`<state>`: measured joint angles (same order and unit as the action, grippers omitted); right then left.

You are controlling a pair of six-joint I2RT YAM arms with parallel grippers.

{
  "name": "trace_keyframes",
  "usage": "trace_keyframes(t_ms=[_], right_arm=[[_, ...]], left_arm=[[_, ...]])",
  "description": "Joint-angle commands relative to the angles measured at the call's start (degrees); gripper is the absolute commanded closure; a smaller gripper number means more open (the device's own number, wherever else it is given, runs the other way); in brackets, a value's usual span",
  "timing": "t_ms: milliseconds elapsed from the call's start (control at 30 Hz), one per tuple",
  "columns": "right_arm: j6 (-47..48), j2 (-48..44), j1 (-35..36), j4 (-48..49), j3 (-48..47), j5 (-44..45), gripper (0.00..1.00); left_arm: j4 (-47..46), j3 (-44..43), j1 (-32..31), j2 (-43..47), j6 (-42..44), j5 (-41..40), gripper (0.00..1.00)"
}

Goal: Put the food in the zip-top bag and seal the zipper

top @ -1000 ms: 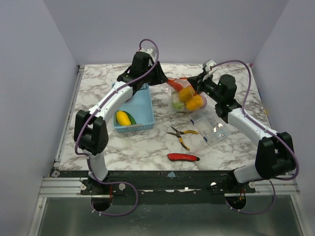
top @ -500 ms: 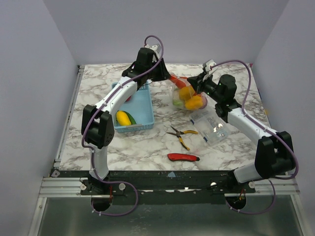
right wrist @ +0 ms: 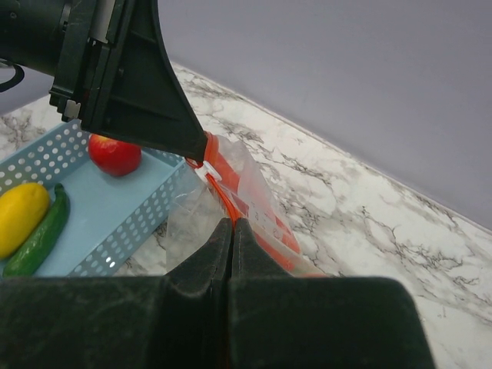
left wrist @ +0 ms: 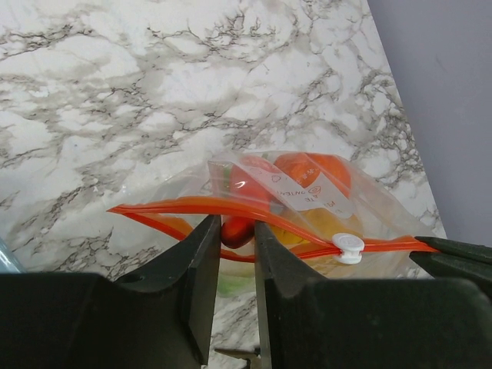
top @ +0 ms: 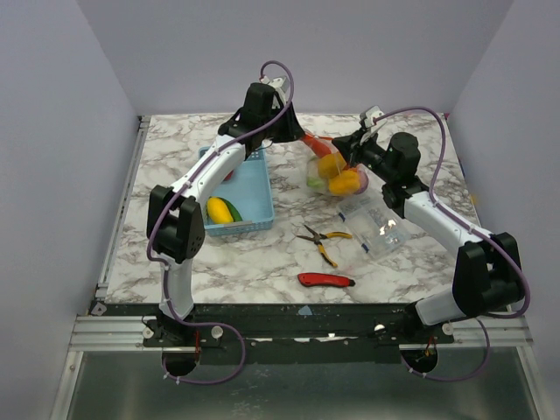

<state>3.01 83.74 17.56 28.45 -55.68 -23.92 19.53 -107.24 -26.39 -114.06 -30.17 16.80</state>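
The zip-top bag [top: 325, 175] hangs between both grippers at the table's back middle, with orange and yellow food [top: 344, 181] inside. My right gripper [right wrist: 232, 223] is shut on the bag's rim at the zipper [right wrist: 217, 183]. My left gripper [left wrist: 237, 227] is at the bag's open mouth, its jaws pressed on a small red food piece [left wrist: 237, 231] between the two zipper strips [left wrist: 169, 206]. A white slider [left wrist: 347, 247] sits on the strip to the right. More food lies in the basket: a red piece [right wrist: 115, 154], a yellow one [right wrist: 19, 215] and a green one [right wrist: 42, 231].
The light blue mesh basket [top: 238, 229] stands left of the bag. Yellow-handled pliers [top: 322, 238], a red utility knife [top: 325, 280] and a stiff clear packet [top: 376, 229] lie in front of the bag. Grey walls close in the table's back and sides.
My left arm shifted slightly right at the bag's mouth, and its jaws narrowed a little. The right gripper held the bag's rim in place.
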Motion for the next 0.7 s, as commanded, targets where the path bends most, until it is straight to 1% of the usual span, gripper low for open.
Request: trace_keyframes(t_ms=[0, 167, 367, 433, 533, 567, 600, 667], right_arm=[[-0.1, 0.5, 0.1, 2.7, -1.5, -2.1, 1.00], [-0.1, 0.5, 0.1, 2.9, -1.5, -2.2, 1.00], [-0.2, 0.3, 0.0, 3.1, -1.1, -2.1, 1.00], [-0.1, 0.2, 0.1, 3.2, -1.0, -2.0, 1.00], [0.2, 0.1, 0.1, 3.2, -0.6, -1.6, 1.00], [0.4, 0.0, 0.1, 3.3, -0.5, -1.5, 1.00], [0.6, -0.1, 0.1, 3.3, -0.3, -1.3, 1.00], [0.9, -0.3, 0.1, 3.8, 0.1, -0.4, 1.00]], left_arm=[[1.4, -1.2, -0.4, -1.4, 0.9, 2.7, 0.75], [1.7, -1.6, -0.4, -2.3, 1.0, 3.6, 0.67], [3.0, -4.4, -0.4, -4.2, 0.8, 5.1, 0.66], [2.2, -4.4, -0.4, -4.2, 0.8, 5.9, 0.72], [3.1, -5.5, -0.3, -4.1, 1.5, 8.3, 0.93], [3.4, -5.5, -0.1, -3.6, 1.6, 9.3, 0.98], [3.5, -5.1, 0.3, -3.0, 1.2, 10.1, 1.00], [2.5, -2.8, 1.4, -0.7, 0.5, 13.0, 1.00]])
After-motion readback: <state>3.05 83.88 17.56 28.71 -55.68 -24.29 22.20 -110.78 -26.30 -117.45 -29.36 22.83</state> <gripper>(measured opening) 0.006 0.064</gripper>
